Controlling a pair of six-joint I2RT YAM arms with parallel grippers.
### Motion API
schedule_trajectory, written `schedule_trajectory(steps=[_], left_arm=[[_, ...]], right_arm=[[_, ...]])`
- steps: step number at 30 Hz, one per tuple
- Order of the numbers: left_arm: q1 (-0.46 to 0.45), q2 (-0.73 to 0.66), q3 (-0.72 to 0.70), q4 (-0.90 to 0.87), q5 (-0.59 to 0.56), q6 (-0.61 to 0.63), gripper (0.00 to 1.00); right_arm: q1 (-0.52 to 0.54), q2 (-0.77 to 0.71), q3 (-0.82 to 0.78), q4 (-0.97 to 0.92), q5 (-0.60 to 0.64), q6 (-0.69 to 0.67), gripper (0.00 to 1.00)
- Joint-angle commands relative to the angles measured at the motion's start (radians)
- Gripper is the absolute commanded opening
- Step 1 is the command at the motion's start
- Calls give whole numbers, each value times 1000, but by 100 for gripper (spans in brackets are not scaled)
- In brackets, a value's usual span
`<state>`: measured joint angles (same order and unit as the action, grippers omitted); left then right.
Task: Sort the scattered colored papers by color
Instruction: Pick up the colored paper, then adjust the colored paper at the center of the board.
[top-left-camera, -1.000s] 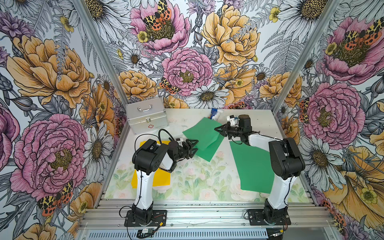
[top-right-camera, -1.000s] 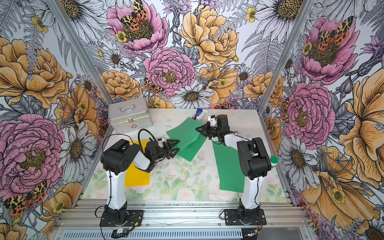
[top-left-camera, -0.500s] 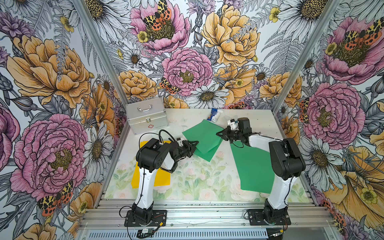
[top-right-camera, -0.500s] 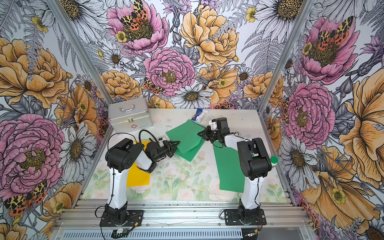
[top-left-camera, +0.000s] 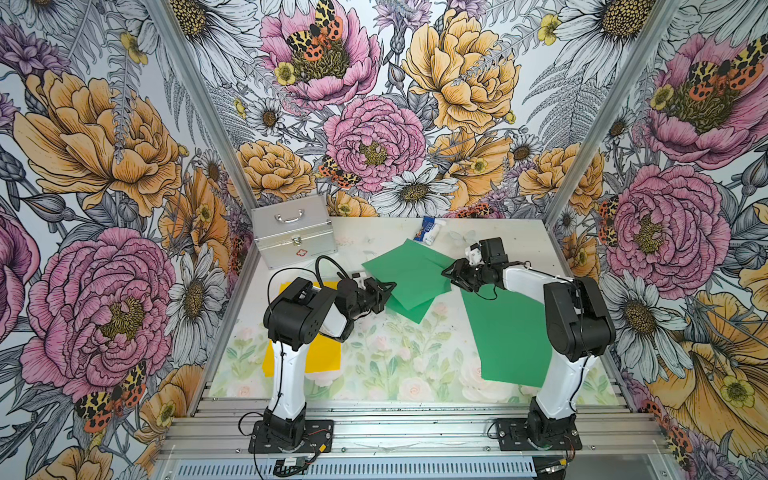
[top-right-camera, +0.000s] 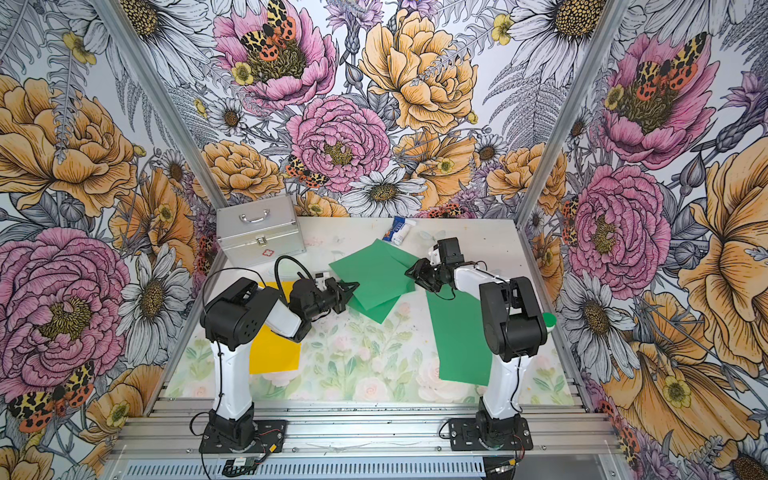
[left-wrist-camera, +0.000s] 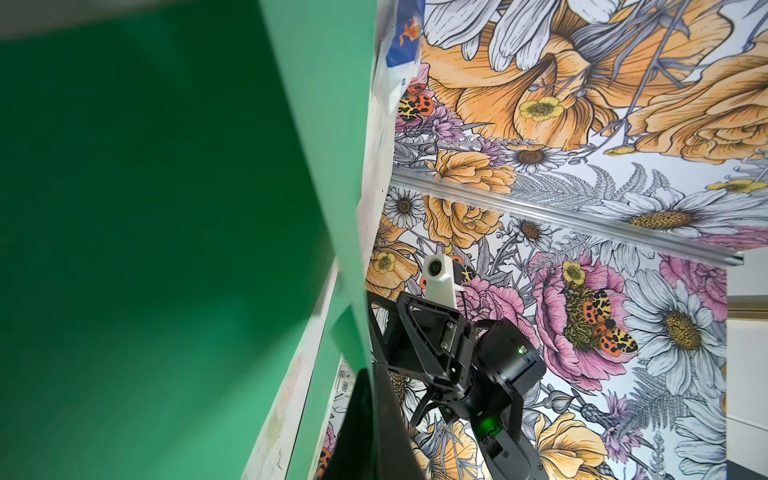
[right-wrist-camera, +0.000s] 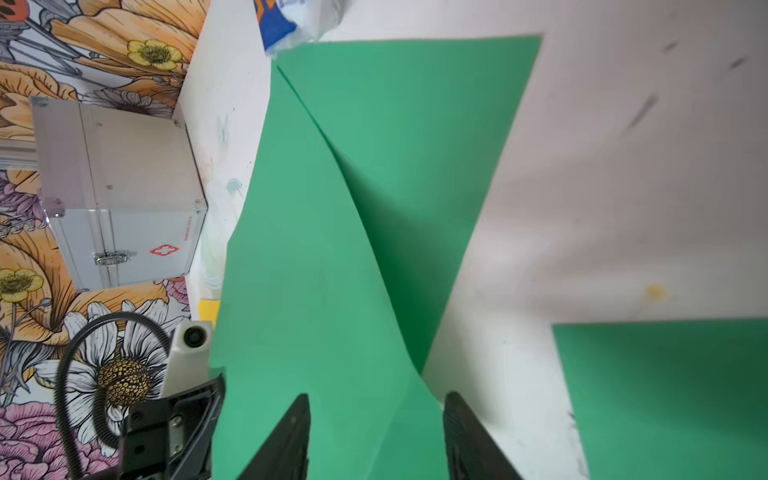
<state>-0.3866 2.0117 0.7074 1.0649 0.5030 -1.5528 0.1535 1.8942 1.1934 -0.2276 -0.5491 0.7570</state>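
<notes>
Both top views: left gripper (top-left-camera: 385, 292) clamped on overlapped green sheets (top-left-camera: 409, 272), mid-worktop; laid green sheet (top-left-camera: 505, 336) near right edge. Left wrist: green fills left half of frame. Right wrist: right gripper (right-wrist-camera: 378, 395) jaws apart astride a corner — greens being gathered; next, likely regrip and carry rightward.

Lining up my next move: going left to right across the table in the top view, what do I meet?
yellow paper → left gripper → overlapping green papers → right gripper → flat green sheet
</notes>
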Motion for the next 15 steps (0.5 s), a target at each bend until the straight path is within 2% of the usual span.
schedule_trajectory(steps=[1,10,15], left_arm=[[19,-116,15,-197,-17,168,0],[20,-424,98,-765,-149,505,0],[9,-531,140,-955,-238,612,0]], right_arm=[[-6,37,68,-65,63,-70,52],[6,166,206,-173,128,-105,48],[9,182,198,-191,199,-101,47]])
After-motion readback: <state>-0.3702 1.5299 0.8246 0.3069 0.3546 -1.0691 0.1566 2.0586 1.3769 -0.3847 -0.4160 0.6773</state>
